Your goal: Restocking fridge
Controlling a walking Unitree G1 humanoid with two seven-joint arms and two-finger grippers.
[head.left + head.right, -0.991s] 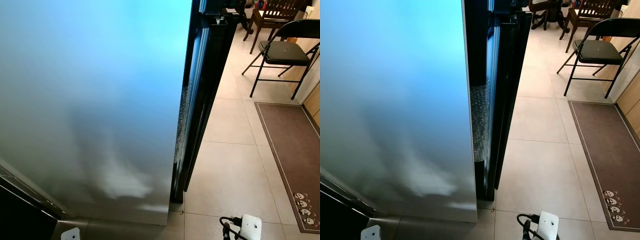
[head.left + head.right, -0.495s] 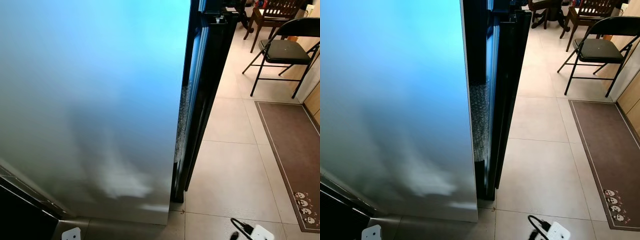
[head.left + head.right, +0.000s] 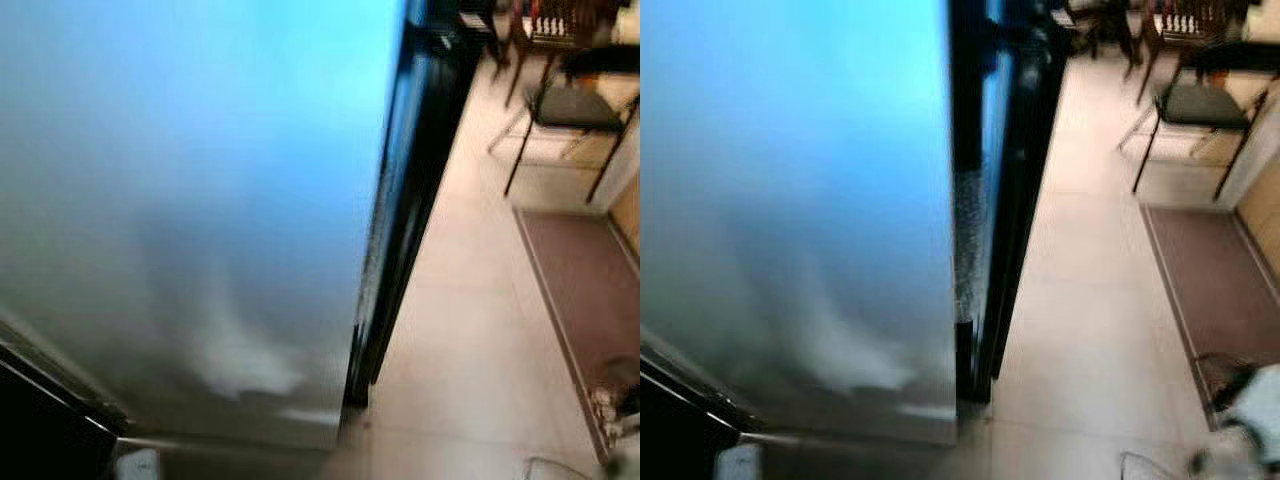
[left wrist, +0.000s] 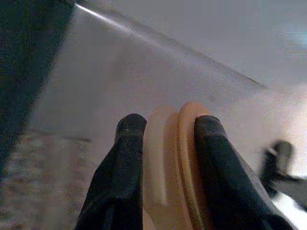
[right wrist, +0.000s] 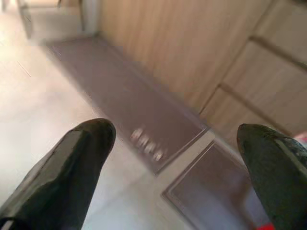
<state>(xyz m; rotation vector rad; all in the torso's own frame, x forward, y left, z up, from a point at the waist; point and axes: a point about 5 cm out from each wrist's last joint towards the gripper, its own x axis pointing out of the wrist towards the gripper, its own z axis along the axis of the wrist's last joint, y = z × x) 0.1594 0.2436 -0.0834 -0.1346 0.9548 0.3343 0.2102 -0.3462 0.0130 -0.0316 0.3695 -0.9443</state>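
The left gripper is clamping its two black fingers around a pale peach, ridged plastic object, pressing on either side of it at the lower centre of the frame. Behind it, a blurred grey metallic panel is filling the upper frame, while a dark area is running down the left edge.

A black folding chair is standing on the pale tiled floor at the far right, blurred. Behind it, a dark wooden chair is showing at the top edge. A brown mat is lying along the right side of the floor, running beside light wooden cabinet fronts. A small pale print is showing near one end of the mat, too blurred to read.
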